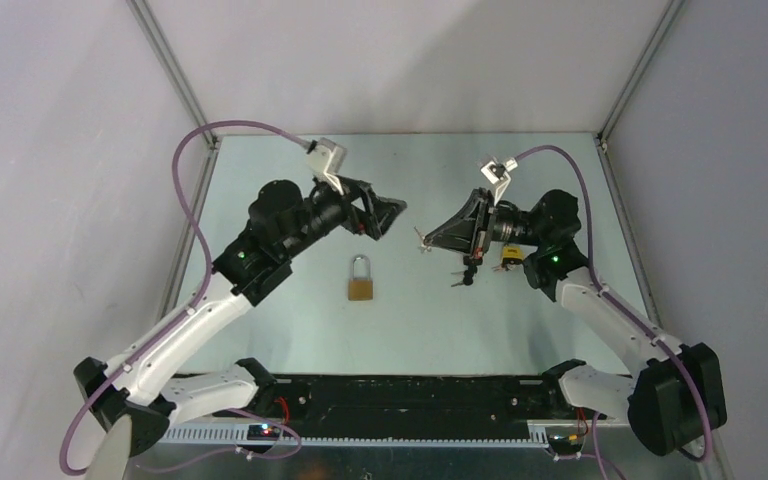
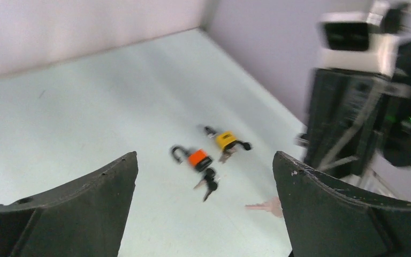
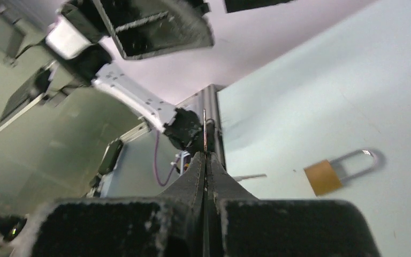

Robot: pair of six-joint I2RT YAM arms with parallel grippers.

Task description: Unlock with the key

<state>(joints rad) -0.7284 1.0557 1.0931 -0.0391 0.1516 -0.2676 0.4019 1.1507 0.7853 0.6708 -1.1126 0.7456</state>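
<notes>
The key [image 3: 205,131] is sticking up as a thin metal sliver, seen edge-on, from between the pressed-together fingers of the right gripper [image 3: 204,159], which is pinching it above the table [image 1: 290,330], right of centre. From above, the key [image 1: 420,238] is showing as a small silver shape at the tip of the right gripper [image 1: 430,240], its blade pointing away from the gripper to the left. The brass padlock [image 1: 361,283] is lying flat near the middle of the table, nearer the arm bases than either gripper, its shackle pointing toward the far wall and looking seated in the body; the right wrist view is showing it [image 3: 324,176] lying apart from the key, touched by nothing. The left gripper [image 1: 392,218] is hovering beyond the padlock and slightly to its right, facing the right gripper across a short gap, with its fingers [image 2: 107,187] standing wide apart and holding nothing. Between those spread fingers, further off on the table, an orange padlock [image 2: 198,158] and a yellow padlock [image 2: 226,140] are lying close together with a small bunch of dark keys [image 2: 210,184] just beside the orange one; in the overhead view this group is sitting under the right arm. A purple cable [image 1: 195,180] is looping from the left wrist down to that arm's base.
</notes>
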